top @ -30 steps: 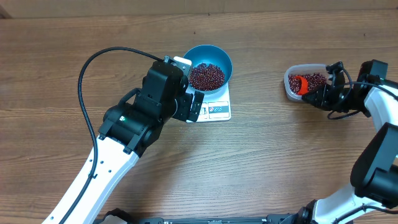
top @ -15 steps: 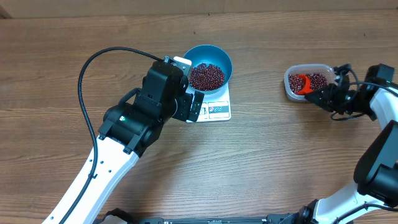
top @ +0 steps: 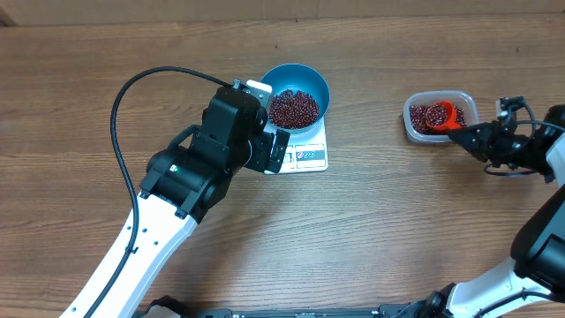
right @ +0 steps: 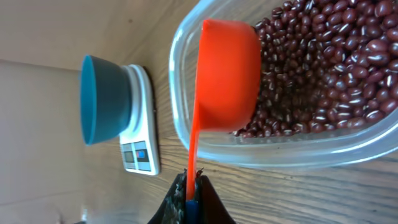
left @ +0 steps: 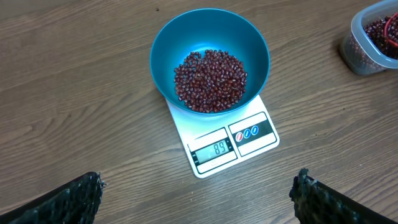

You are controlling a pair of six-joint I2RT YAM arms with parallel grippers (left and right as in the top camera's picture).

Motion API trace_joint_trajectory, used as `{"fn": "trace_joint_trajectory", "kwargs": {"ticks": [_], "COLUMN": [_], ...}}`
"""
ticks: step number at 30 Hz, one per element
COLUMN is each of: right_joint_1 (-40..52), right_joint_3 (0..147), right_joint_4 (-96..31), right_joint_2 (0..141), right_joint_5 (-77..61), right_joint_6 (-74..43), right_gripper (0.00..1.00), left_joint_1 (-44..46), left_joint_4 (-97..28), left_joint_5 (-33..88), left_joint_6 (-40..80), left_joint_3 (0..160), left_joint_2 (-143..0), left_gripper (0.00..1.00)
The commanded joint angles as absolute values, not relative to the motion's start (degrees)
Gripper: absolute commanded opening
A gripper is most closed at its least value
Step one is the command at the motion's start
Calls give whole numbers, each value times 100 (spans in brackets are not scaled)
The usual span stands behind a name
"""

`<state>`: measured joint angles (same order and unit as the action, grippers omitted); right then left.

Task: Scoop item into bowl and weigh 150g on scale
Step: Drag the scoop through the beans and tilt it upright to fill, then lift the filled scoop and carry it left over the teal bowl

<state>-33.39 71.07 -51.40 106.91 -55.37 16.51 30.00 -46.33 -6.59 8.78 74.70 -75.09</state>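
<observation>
Two heaps of beans (left: 210, 79) are on your table (top: 371, 230). One lies in the blue bowl (left: 163, 43), which sits on the white scale (left: 255, 146), its display (left: 214, 149) reading 89. The other fills the clear tub (right: 273, 152), well apart to the right. Your left gripper (left: 196, 186) hovers near the scale, jaws spread wide and holding nothing. Your right gripper (right: 191, 190) is pressed tight on the handle of the orange scoop (right: 227, 68), whose cup sits inside the tub at its near edge. The cup carries beans.
</observation>
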Motion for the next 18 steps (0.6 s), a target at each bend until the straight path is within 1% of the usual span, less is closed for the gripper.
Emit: {"fn": "trace_joint_trajectory", "kwargs": {"ticks": [1,11,18], "right_joint_1": [-3400,-3404,-3387], "right_joint_3": [7050,7050,7050], "right_joint_4": [-5170,-5389,-5487], "right_joint_2": [10718,10718,10718], "right_joint_5": [-6132,-6569,-7498], "right_joint_6": [1688,1800,1798], "right_gripper": [4,4,4], "left_joint_1": [2991,2991,2991], "left_joint_4": [-4628,-4628,-4628], "left_joint_5": [-611,-611,-611], "left_joint_6": [773,773,773], "left_joint_3": [7588,7588,7588], "left_joint_2": [-7426,-7426,-7426], "left_gripper": [100,100,99]}}
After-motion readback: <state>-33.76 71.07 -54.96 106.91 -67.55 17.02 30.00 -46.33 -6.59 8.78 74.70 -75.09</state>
